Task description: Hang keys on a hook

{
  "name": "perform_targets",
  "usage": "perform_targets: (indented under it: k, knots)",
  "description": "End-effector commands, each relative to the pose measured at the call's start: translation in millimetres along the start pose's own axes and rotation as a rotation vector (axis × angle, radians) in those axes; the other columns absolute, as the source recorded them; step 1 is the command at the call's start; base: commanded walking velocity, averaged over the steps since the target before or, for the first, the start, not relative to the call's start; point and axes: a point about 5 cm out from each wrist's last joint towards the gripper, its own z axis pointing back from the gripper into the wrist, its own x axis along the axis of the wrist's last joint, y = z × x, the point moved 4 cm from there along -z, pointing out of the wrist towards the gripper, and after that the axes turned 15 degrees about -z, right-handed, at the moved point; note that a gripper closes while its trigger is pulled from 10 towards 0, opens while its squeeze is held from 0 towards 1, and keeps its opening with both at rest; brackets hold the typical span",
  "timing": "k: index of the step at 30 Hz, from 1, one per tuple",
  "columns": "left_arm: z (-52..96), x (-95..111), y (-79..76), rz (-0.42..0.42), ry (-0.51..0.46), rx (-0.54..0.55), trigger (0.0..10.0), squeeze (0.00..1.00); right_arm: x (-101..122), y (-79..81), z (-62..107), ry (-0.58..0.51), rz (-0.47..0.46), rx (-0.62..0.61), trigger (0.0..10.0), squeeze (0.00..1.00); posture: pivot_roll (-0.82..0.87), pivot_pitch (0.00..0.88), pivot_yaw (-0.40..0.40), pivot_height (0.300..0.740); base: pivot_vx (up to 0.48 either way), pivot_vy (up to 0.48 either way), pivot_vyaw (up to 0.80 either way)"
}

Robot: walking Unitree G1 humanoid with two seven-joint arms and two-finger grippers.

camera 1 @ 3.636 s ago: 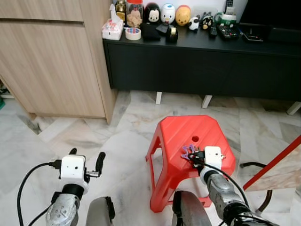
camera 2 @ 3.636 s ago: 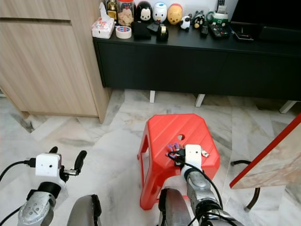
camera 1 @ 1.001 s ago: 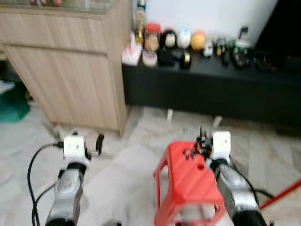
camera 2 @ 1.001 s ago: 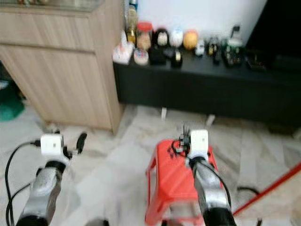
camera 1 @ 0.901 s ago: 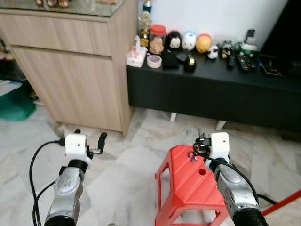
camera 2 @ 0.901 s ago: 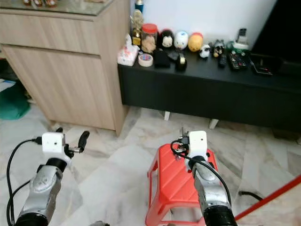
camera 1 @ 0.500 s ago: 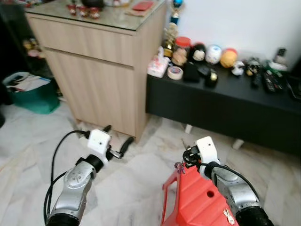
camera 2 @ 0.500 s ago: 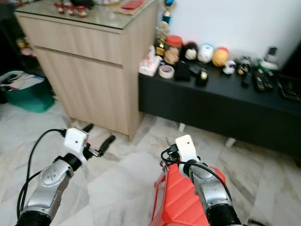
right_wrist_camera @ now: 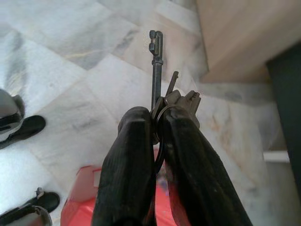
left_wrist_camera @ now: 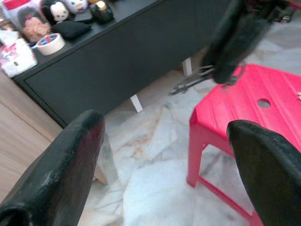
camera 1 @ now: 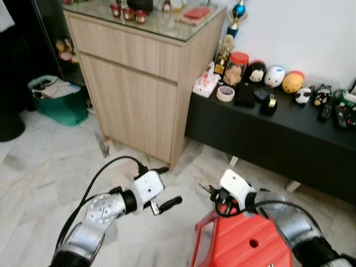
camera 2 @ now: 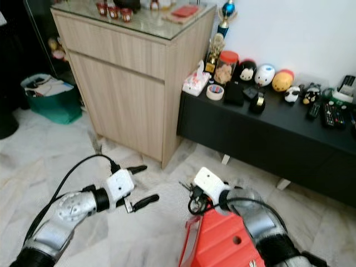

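My right gripper (camera 1: 218, 198) is shut on a bunch of keys (camera 1: 207, 190), held in the air just past the front corner of the red plastic stool (camera 1: 245, 245). In the right wrist view the two black fingers (right_wrist_camera: 136, 155) pinch the key ring, and a long dark key (right_wrist_camera: 155, 66) sticks straight out beyond them over the marble floor. My left gripper (camera 1: 166, 187) is open with nothing in it, level with the right one and a short way to its left. The left wrist view looks between its spread fingers (left_wrist_camera: 66, 165) at the stool (left_wrist_camera: 244, 99).
A tall wooden cabinet (camera 1: 139, 83) stands ahead on the left. Beside it a low black console (camera 1: 267, 128) carries toys and tape rolls against the white wall. A green bin (camera 1: 55, 100) sits at the far left. Marble floor (camera 1: 50, 167) lies in front.
The camera has risen and swung left, bringing the cabinet top into view. The right gripper has lifted the keys off the stool. The left arm has swung inward toward the right one.
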Motion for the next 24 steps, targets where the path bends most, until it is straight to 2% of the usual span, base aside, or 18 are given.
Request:
perform_targets:
  k: [1,4,8,19,20,21,23,24]
  knots:
    - [-6.1,9,-6.5,-0.082,-0.026,-0.081,10.0,0.00,14,6.1,2.2,-0.028,0.066,0.049,10.0,0.00,0.08,0.000,-0.115,0.713,0.000,0.000,0.00]
    - [-9.6,10,-12.0,-0.129,-0.022,-0.131,10.0,0.00,17,10.7,2.7,-0.033,0.089,0.083,10.0,0.00,0.08,0.000,-0.115,0.713,0.000,0.000,0.00]
    - [-20.4,12,-14.4,-0.176,-0.025,-0.159,10.0,0.00,20,20.5,4.2,-0.024,0.169,0.154,10.0,0.00,0.08,0.000,-0.111,0.713,0.000,0.000,0.00]
    - [-32.3,13,-17.4,-0.225,-0.030,-0.201,10.0,0.00,21,26.9,4.0,-0.014,0.215,0.189,10.0,0.00,0.08,0.000,-0.107,0.713,0.000,0.000,0.00]
    - [-32.5,13,-18.0,-0.225,-0.029,-0.205,8.9,0.00,21,27.1,3.8,-0.015,0.217,0.188,10.0,0.00,0.07,0.000,-0.101,0.713,0.000,0.000,0.00]
    - [-33.2,12,-18.4,-0.227,-0.029,-0.209,6.7,0.00,21,27.5,3.8,-0.016,0.220,0.190,10.0,0.00,0.07,0.000,-0.101,0.713,0.000,0.000,0.00]
    - [-33.7,11,-19.4,-0.219,-0.030,-0.215,0.0,0.00,22,28.9,3.6,-0.017,0.225,0.194,10.0,0.00,0.07,0.000,-0.095,0.713,0.000,0.000,0.00]
    - [-33.7,11,-19.9,-0.217,-0.031,-0.218,0.0,0.00,22,29.6,3.5,-0.018,0.227,0.196,10.0,0.00,0.07,0.000,-0.095,0.713,0.000,0.000,0.00]
